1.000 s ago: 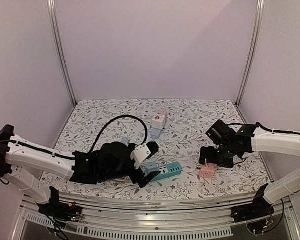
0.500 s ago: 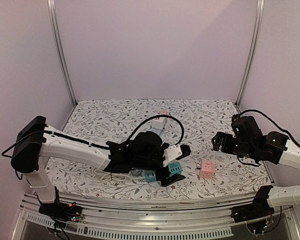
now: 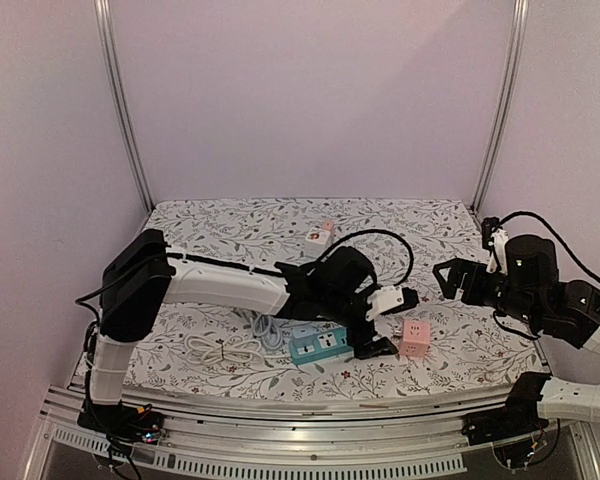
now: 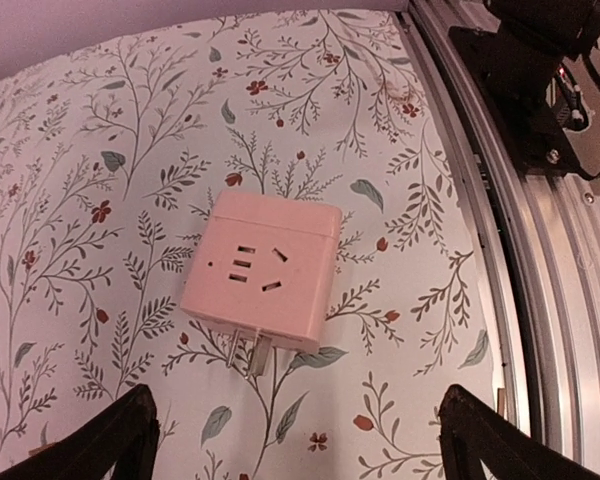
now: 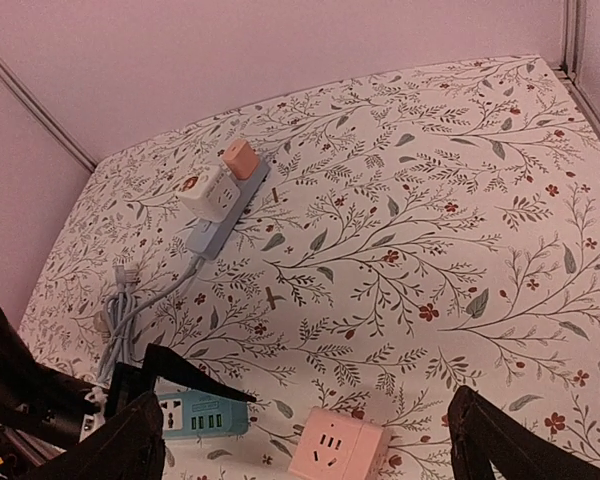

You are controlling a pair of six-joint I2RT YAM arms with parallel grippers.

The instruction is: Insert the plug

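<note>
A pink cube plug (image 3: 414, 337) lies on the floral table, socket face up, its two metal prongs pointing left toward the teal strip; it also shows in the left wrist view (image 4: 263, 270) and the right wrist view (image 5: 338, 448). A teal power strip (image 3: 320, 345) lies just left of it and also shows in the right wrist view (image 5: 195, 413). My left gripper (image 3: 385, 322) is open and empty between strip and cube, and in its own view (image 4: 294, 394) the jaws stand wide, just short of the prongs. My right gripper (image 3: 456, 281) is open and empty, raised to the right of the cube (image 5: 308, 398).
A grey-blue power strip (image 3: 313, 262) with a white adapter (image 3: 318, 240) and a small pink one lies at the back middle (image 5: 225, 190). A white cable coil (image 3: 230, 345) lies left of the teal strip. The table's metal front rail (image 4: 540, 250) runs close by the cube.
My left arm has swung right, from over the teal strip to the pink cube. My right gripper has left the cube and drawn back up and to the right.
</note>
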